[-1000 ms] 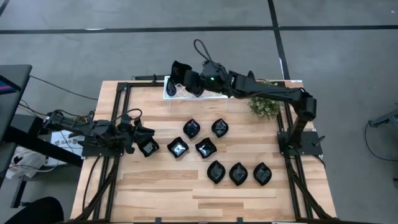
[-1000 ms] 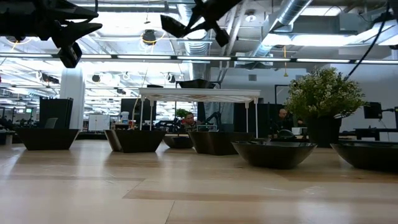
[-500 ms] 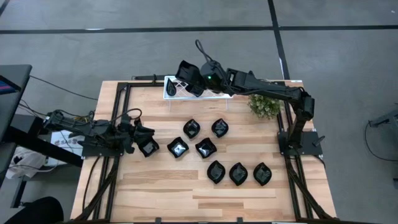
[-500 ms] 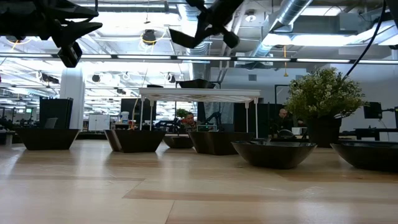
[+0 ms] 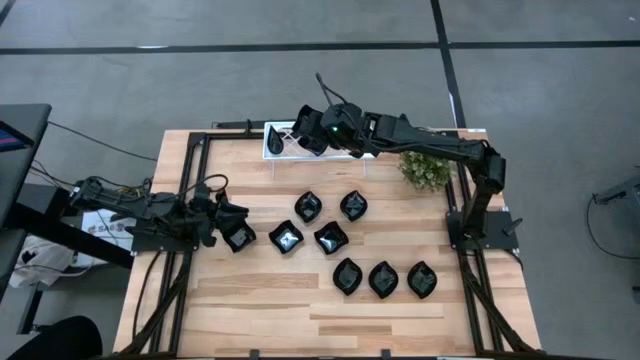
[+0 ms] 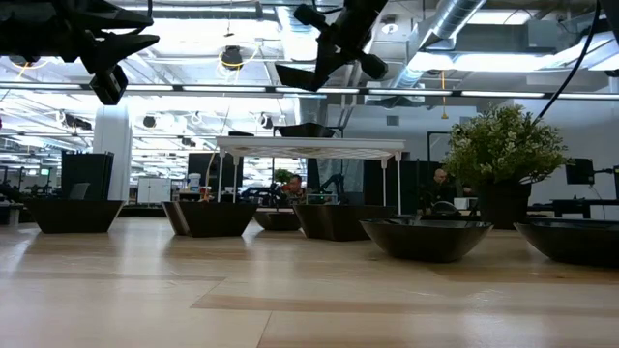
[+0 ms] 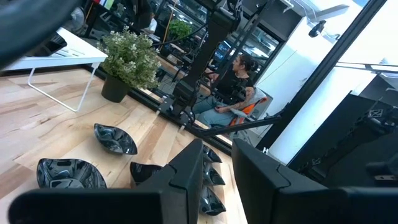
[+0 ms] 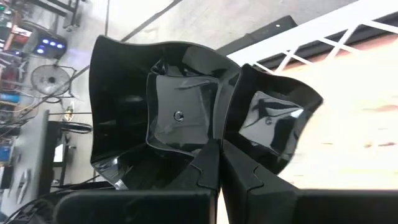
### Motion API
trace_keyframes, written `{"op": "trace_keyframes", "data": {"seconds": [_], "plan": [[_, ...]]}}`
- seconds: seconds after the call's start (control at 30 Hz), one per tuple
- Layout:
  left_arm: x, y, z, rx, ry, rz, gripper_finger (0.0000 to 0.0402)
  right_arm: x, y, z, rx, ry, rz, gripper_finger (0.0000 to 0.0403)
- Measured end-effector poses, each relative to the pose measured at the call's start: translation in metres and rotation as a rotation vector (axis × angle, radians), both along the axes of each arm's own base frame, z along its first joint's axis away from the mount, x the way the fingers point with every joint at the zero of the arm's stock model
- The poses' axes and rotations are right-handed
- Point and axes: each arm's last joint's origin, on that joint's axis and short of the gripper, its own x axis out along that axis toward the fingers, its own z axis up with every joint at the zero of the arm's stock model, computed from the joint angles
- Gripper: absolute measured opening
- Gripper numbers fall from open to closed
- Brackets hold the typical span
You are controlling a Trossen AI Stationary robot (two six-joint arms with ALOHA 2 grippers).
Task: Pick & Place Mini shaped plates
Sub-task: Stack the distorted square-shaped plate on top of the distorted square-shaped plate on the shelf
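My right gripper (image 5: 320,133) hangs over the white lattice tray (image 5: 280,142) at the table's far edge, shut on a glossy black rounded-square mini plate (image 8: 165,118). In the low view that plate (image 6: 300,75) is well above the tray top (image 6: 309,145). Another black plate (image 8: 273,127) sits on the tray. Several more mini plates rest on their bases mid-table, such as one (image 5: 330,238). My left gripper (image 5: 226,222) waits at the table's left, raised above a plate (image 5: 241,238), its fingers a little apart with nothing between them. My right gripper pinches the plate's rim (image 8: 205,146) between its two shut fingers. The fingers come from the table's right, slanting down. The plate is lifted clear above the tray and tilted, its hollow side turned toward the wrist.
A green potted plant (image 5: 425,170) stands at the far right, close to my right arm. The tray stands on thin white legs (image 6: 224,184). The strip nearest the front edge of the wooden table (image 5: 260,310) is bare. People sit in the room beyond the table.
My right gripper has tipped downward and rolled at the wrist while staying shut. The held plate has turned with it and sunk a little toward the tray.
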Motion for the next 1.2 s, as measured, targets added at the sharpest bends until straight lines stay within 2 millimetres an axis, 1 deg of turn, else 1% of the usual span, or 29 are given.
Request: {"op": "trace_keyframes", "data": {"seconds": [0.17, 1.2], "plan": [[0.0000, 0.0000, 0.0000, 0.000, 0.000, 0.000, 0.0088, -0.0027, 0.0008, -0.0034, 0.035, 0.023, -0.023, 0.0000], [0.0000, 0.0000, 0.0000, -0.001, 0.000, 0.000, 0.0088, -0.0026, 0.0012, -0.0033, 0.071, -0.007, -0.045, 0.0000]]}}
